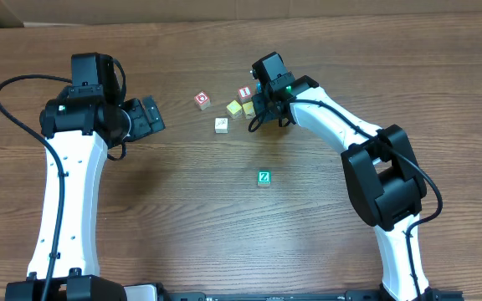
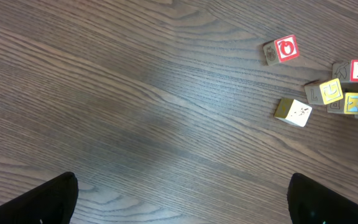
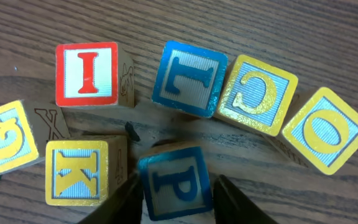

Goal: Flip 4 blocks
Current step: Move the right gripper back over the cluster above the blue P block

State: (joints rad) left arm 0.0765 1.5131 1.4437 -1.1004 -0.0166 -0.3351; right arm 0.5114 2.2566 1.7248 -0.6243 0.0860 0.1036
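the blue-faced wooden "p" cube (image 3: 174, 183) sits letter-up in the far cluster on the brown wood-grain worktop (image 1: 182, 209). the right tool (image 3: 178, 202) straddles it closely, but whether it is pinched i cannot tell. only the right wrist view shows this cube. overhead the tool hides it, and the green "z" cube (image 1: 264, 177) lies alone, nearer. the left tool (image 1: 151, 117) gapes wide, empty.

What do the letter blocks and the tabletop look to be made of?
P block: wood, probably; its top face carries blue paint with a ribbed, embossed letter. I block: same, and its bare side shows tan grain with a stamped figure. Table: wood-grain surface, matte brown; solid wood or laminate, cannot tell.
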